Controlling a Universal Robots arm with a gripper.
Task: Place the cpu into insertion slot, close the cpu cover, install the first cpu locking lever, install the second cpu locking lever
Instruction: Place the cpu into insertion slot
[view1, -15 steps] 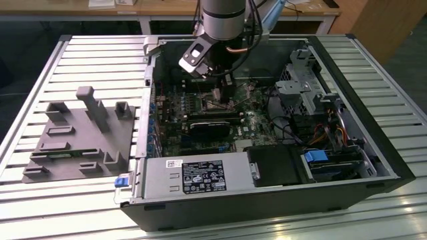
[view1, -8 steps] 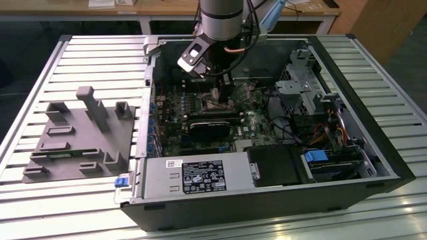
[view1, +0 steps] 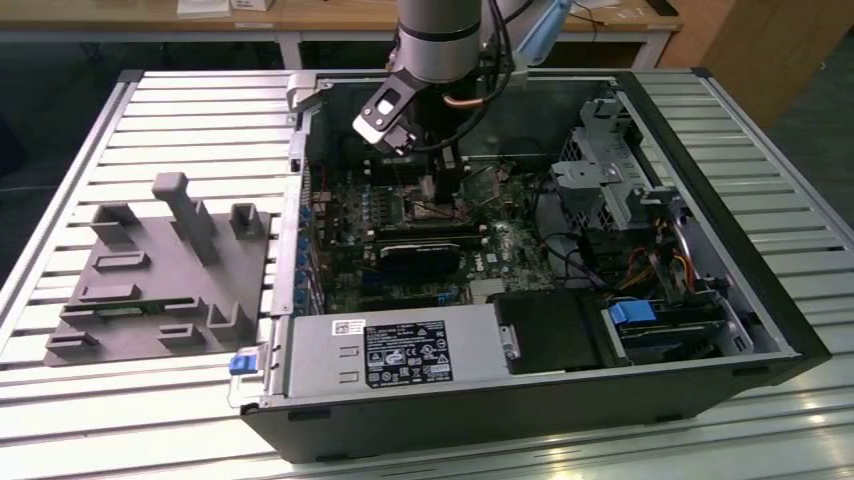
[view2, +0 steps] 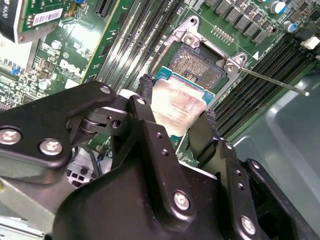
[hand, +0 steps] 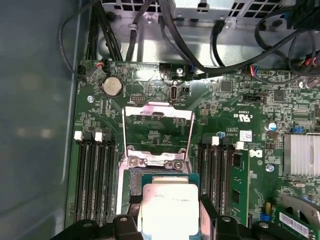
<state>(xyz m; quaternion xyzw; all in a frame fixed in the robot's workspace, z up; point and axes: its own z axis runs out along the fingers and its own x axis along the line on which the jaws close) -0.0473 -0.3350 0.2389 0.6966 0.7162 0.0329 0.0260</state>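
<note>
Over the insertion slot (view2: 198, 62), arm (view1: 435, 40) pointing down, end effector (view2: 177, 107) clamped on the cpu (view2: 175, 96)

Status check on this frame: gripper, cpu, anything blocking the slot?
The gripper shut on the cpu. Chip over the insertion slot, contacts partly showing. The cpu cover flipped open, nothing across the slot.

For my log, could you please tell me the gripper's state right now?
The gripper is shut on the cpu, close to the insertion slot.
</note>
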